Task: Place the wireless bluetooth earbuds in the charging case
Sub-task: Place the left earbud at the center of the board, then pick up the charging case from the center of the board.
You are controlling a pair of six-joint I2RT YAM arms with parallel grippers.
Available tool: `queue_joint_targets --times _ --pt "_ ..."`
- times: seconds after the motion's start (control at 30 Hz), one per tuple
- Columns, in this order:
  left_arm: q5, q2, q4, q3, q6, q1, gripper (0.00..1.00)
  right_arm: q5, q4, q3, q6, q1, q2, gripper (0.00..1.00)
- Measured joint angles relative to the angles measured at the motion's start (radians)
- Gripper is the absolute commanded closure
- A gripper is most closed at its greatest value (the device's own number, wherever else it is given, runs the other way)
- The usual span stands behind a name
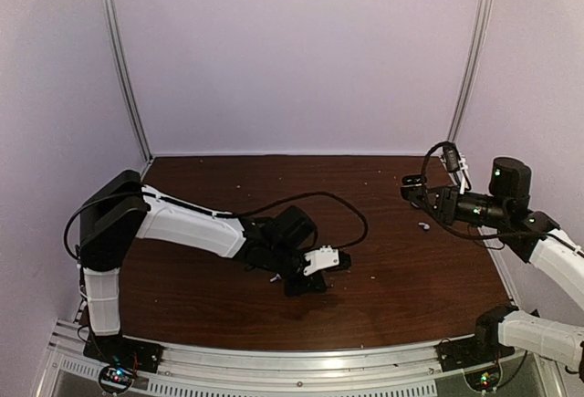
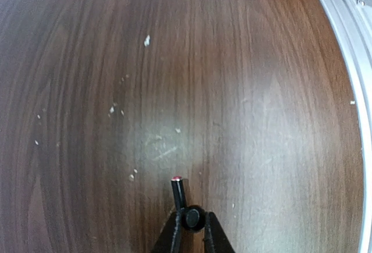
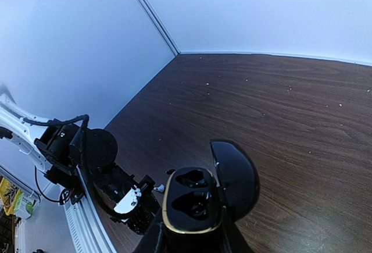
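So, my left end effector (image 2: 192, 232) is clenched on 1 black earbud (image 2: 178, 192) over the worktop (image 2: 244, 90). My right end effector (image 3: 190, 238) grasps the open charging case (image 3: 192, 203); its 2 wells (image 3: 189, 192) look empty, so nothing is inserted yet.

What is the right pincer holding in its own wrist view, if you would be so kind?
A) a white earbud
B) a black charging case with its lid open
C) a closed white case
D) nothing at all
B: the right wrist view shows the right pincer gripping a black charging case from both sides, with its lid swung up and open.
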Motion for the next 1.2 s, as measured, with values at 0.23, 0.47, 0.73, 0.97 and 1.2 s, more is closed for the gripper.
queue_joint_targets --times 0.23,0.47,0.73,0.97,1.2 --pt "-0.009 0.001 -0.019 -0.039 0.019 0.000 0.87 -0.019 0.005 -0.007 0.005 -0.001 0.000 1.00" --pt "-0.020 -0.011 0.097 -0.119 0.019 0.000 0.66 -0.056 0.027 -0.038 0.008 -0.001 -0.014 1.00" --pt "-0.041 -0.077 0.284 -0.275 -0.022 0.000 0.54 -0.095 0.072 -0.044 0.015 0.000 -0.036 1.00" --pt "-0.021 -0.154 0.583 -0.492 -0.093 0.000 0.53 -0.117 0.101 -0.052 0.027 0.002 -0.055 1.00" --pt "0.014 -0.107 0.873 -0.578 -0.195 0.000 0.54 -0.129 0.108 -0.055 0.033 0.004 -0.056 1.00"
